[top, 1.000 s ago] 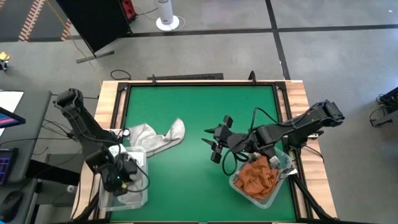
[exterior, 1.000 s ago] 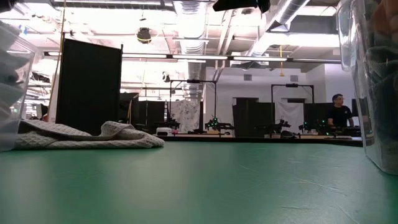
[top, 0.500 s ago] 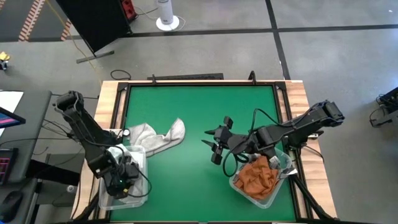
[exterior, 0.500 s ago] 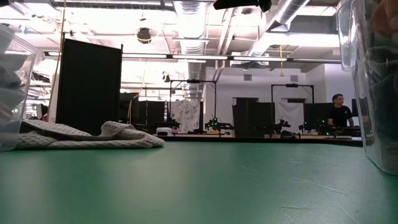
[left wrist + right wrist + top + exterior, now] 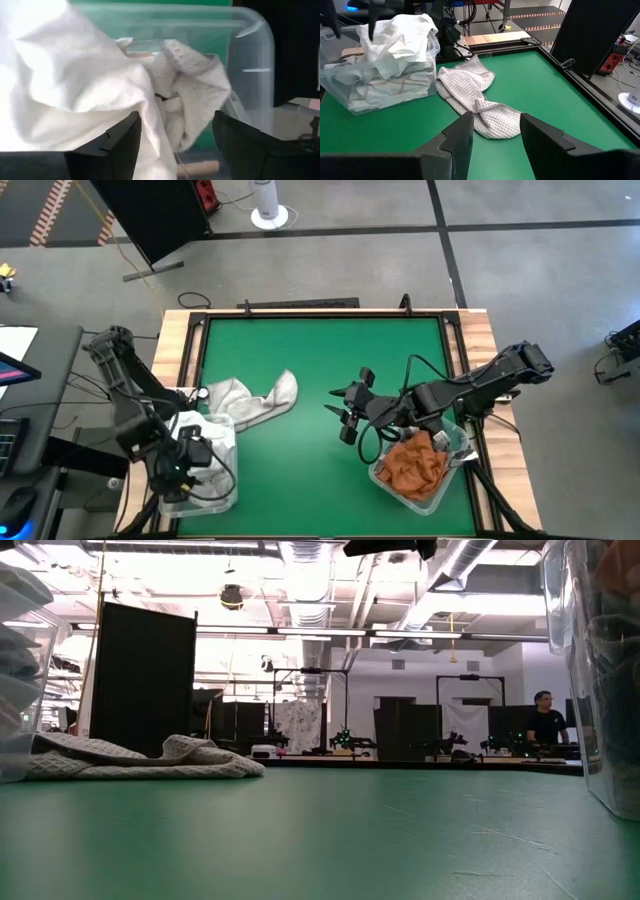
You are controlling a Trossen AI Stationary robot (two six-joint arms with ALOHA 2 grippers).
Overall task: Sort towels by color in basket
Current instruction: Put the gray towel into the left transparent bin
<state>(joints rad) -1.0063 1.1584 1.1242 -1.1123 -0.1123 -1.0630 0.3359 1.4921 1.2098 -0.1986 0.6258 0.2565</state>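
1. The left gripper (image 5: 178, 470) hangs over the clear plastic bin (image 5: 222, 498) at the green desk's (image 5: 320, 360) seven o'clock corner, fingers spread, the soft white towel (image 5: 75, 80) draped loose between them and piled on the bin's load.
2. Good practice now: lift straight up so no fold snags a finger.
3. The checked white-and-grey towel (image 5: 255, 400) lies on the desk at the bin's one o'clock, likely next.
4. The right gripper (image 5: 347, 410) waits mid-desk, fingers apart and empty, beside the second clear bin (image 5: 455, 475) holding rust-orange towels (image 5: 412, 462).
5. A second ago the left fingers were pinched; they have since parted, and the arm has risen.
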